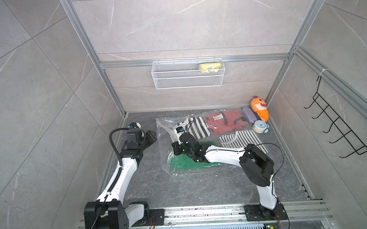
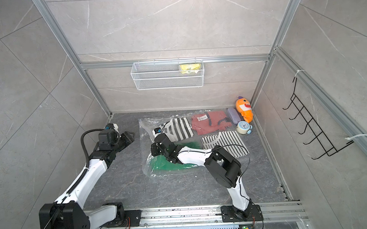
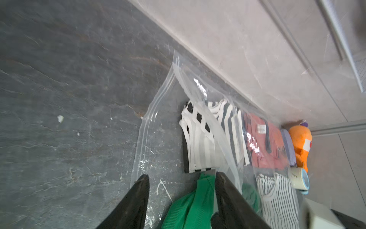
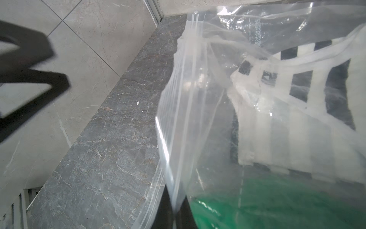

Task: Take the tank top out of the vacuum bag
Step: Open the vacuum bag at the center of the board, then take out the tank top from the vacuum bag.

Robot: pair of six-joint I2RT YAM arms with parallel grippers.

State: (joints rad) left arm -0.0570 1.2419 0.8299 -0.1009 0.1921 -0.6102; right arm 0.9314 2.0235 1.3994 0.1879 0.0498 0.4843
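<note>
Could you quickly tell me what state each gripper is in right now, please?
Left gripper: open, holding nothing.
Right gripper: closed on the bag edge.

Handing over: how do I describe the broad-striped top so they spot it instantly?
Find the clear plastic bag on the dark floor. The top lies inside at its far end, beside the red garment and beyond the green garment. Only it has broad black-and-white bands; the other striped top has thin lines.
</note>
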